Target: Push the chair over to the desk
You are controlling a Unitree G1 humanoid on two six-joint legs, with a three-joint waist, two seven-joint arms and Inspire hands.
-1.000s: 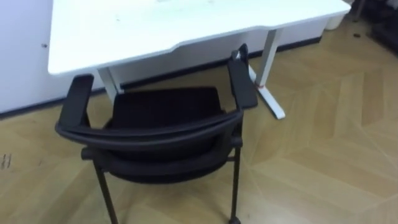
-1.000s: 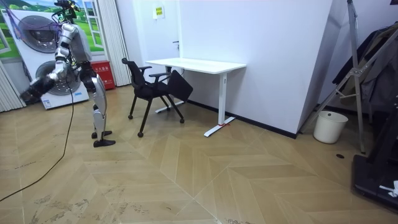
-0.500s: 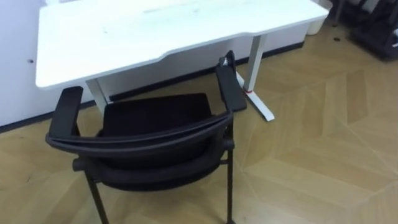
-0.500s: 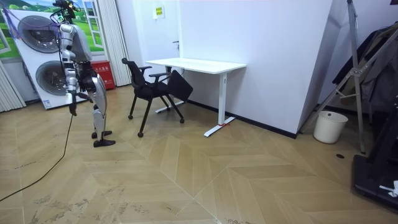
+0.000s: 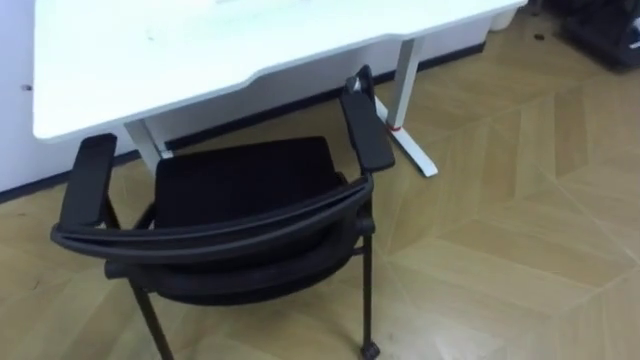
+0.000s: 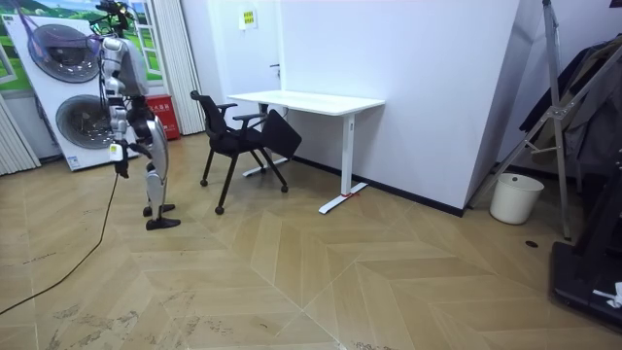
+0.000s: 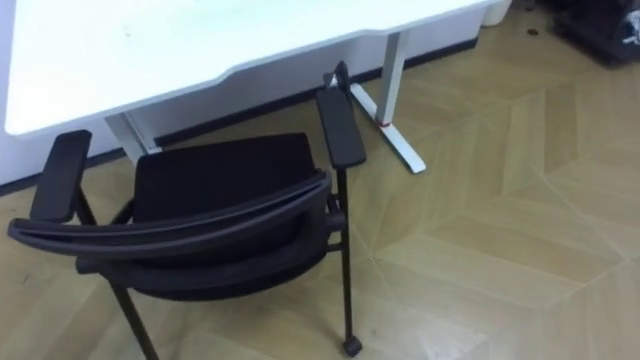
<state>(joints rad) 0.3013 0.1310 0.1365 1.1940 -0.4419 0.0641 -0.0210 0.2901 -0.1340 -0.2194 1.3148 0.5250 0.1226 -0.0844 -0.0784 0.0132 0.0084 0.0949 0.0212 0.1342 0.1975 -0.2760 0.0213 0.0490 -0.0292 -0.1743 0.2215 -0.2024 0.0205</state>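
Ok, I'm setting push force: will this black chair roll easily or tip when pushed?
Probably rolls: a small castor shows under a rear leg of the chair, and the wooden floor looks smooth. Likely light, given its thin tube legs. A push high on the backrest might tilt it if a castor catches.

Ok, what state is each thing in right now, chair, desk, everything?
chair: upright on its legs, seat empty, not tucked under the desk.
desk: standing against the wall.
washing machines: stacked, doors shut.
bin: upright on the floor.
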